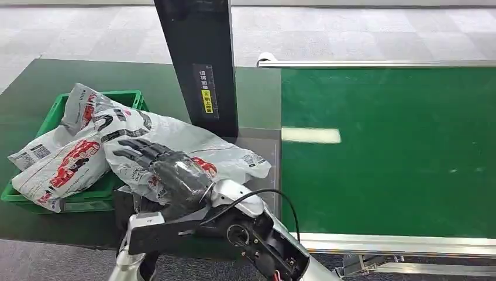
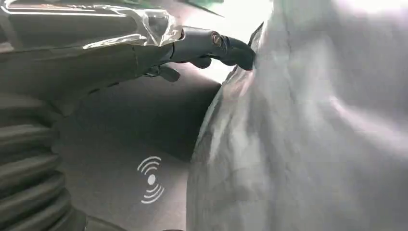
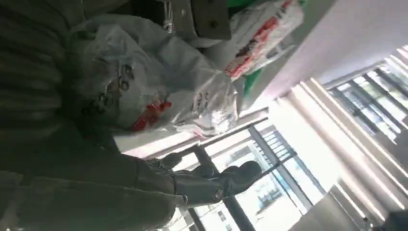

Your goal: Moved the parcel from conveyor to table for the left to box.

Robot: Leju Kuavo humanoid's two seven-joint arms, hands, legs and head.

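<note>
Right arm crosses inward from the lower right, wrist bent, right hand [image 1: 169, 172] palm-down with dark fingers [image 1: 137, 153] extended and spread. Left hand [image 2: 96, 62] lies below it, one finger [image 2: 231, 48] stretched straight ahead of its palm.

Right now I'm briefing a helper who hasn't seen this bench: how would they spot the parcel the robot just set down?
Start at the black upright post beside the green conveyor. At its foot lies a grey-white plastic parcel, with the right hand over it. Unlike the other printed bags, heaped in the green crate, this one lies mostly on the table.
</note>
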